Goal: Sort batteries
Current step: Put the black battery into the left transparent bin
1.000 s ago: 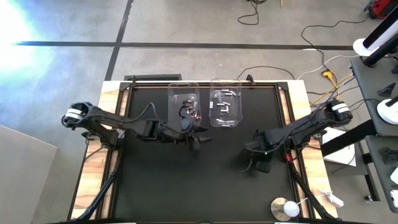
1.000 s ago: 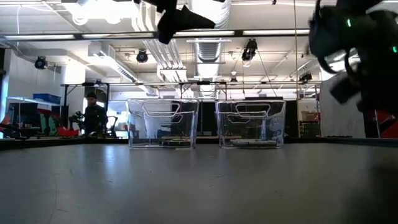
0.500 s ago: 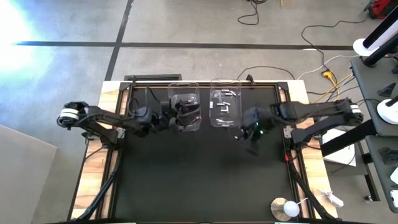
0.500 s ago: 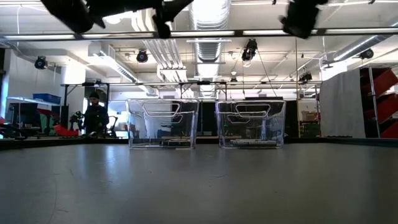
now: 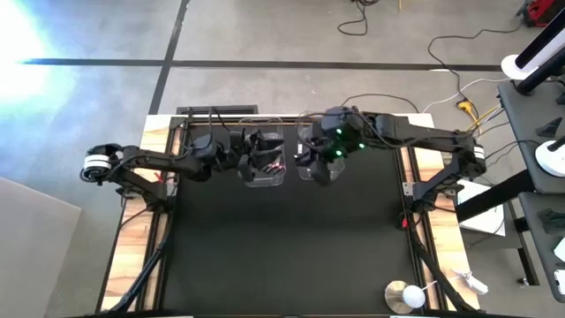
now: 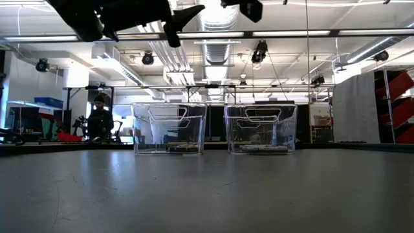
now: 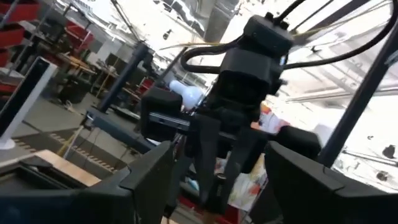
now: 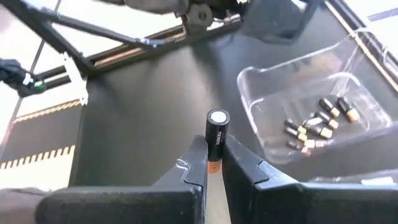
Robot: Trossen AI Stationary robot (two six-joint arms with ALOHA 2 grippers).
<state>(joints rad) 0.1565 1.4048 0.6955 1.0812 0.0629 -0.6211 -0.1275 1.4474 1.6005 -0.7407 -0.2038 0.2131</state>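
Note:
My right gripper (image 5: 320, 163) (image 8: 214, 152) hangs high over the right clear tub (image 6: 261, 128), shut on a dark battery (image 8: 216, 127) with an orange end. My left gripper (image 5: 265, 159) (image 7: 221, 158) is open and hovers above the left clear tub (image 6: 169, 128), facing the right gripper. In the right wrist view several dark batteries with copper ends (image 8: 317, 124) lie on the floor of the left tub (image 8: 261, 81). Both tubs stand on the black mat by the table's far edge. The arms hide most of what lies in the tubs in the high view. My right gripper pinches the dark battery between its two fingers (image 8: 199, 158) at its orange end (image 8: 213, 163). The battery stands crosswise to the fingers, and its silver-capped end (image 8: 217, 118) juts out past the fingertips. It is lifted clear, above the mat and the tubs.
The black mat (image 5: 282, 247) stretches bare from the tubs to the table's near edge. A white round object (image 5: 406, 296) sits at the near right corner. Wooden borders and dark rails (image 5: 168, 203) run along both sides. A person (image 6: 98, 120) stands in the room far behind.
My right gripper has swung from low over the mat on the table's right side, up and toward the far edge and left, to above the right tub. My left gripper has moved toward the far edge, from in front of the left tub to over it.

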